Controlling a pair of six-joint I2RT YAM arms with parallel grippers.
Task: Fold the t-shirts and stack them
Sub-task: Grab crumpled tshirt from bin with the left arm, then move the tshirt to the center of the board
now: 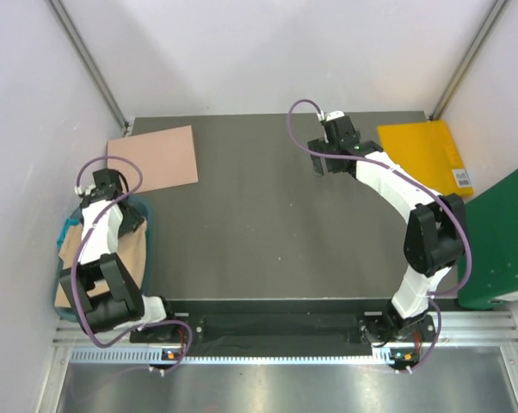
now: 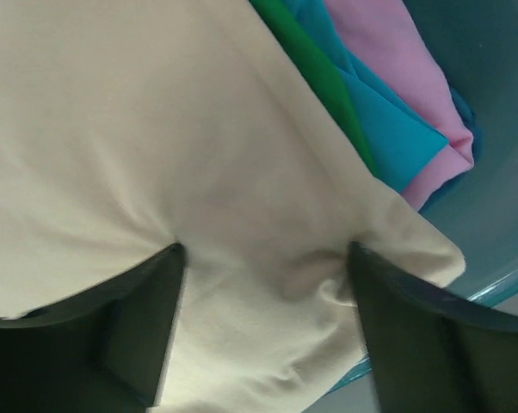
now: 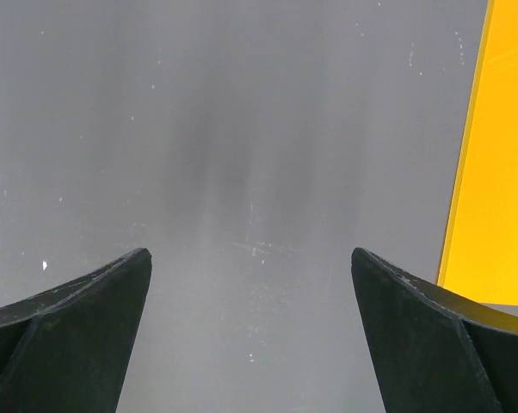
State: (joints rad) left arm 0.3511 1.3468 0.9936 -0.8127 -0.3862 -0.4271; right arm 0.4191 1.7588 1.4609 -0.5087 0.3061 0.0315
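A light beige t-shirt fills most of the left wrist view and lies on top of green, teal and pink t-shirts inside a teal basket. My left gripper is open, both fingertips pressed into the beige cloth, which puckers between them. From above, that gripper hangs over the basket at the table's left edge, with beige cloth showing below it. My right gripper is open over bare table, far right of centre.
A flat pinkish sheet lies at the table's far left corner. A flat yellow-orange board with a barcode tag lies at the far right, its edge beside my right fingers. A green object stands off the right edge.
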